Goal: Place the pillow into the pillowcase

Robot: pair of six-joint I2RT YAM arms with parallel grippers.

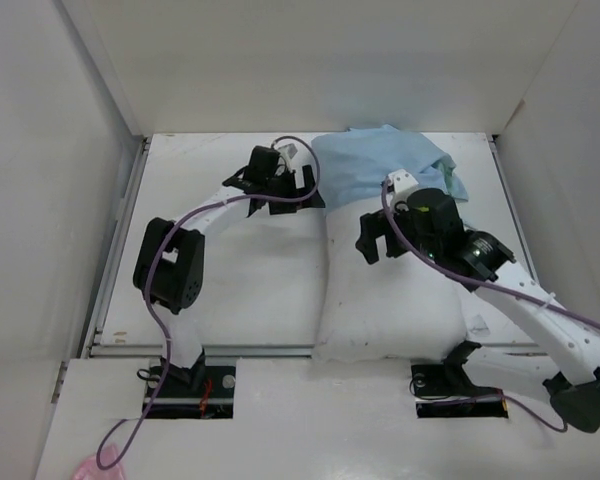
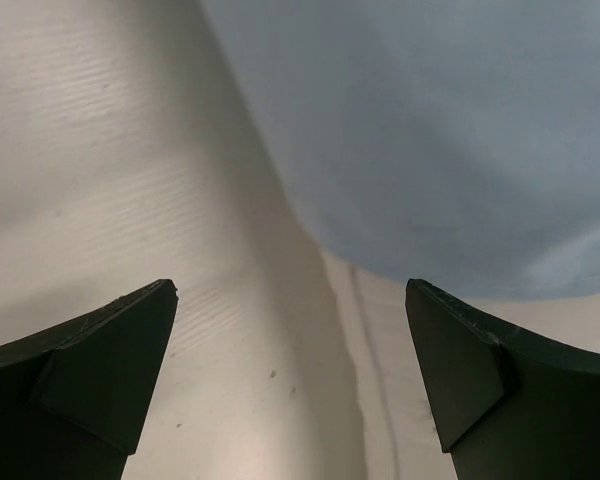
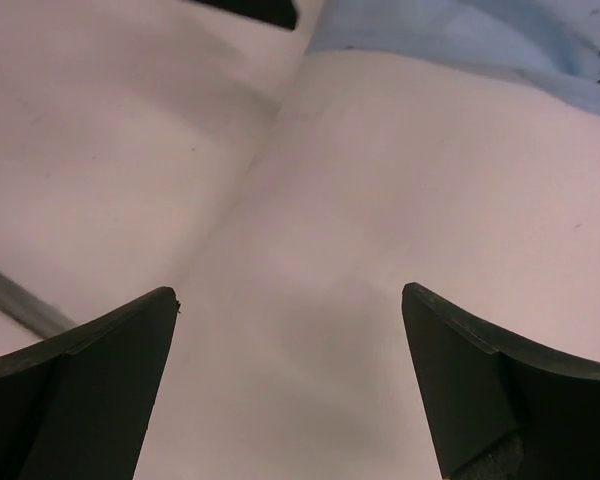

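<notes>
The pillow (image 1: 390, 300) lies right of the middle, its far end under the blue pillowcase (image 1: 370, 165). The left gripper (image 2: 290, 300) and right gripper (image 3: 288, 300) are wide open, holding nothing. Pulling one side only could bunch the cloth.

Reaches forward with both arms bent at the elbow, left gripper (image 2: 290, 292) and right gripper (image 3: 290, 295) both gaping wide.

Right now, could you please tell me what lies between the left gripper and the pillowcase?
Bare white table and the pillow's left edge separate the open left gripper from the pillowcase edge; the left wrist view shows it.
</notes>
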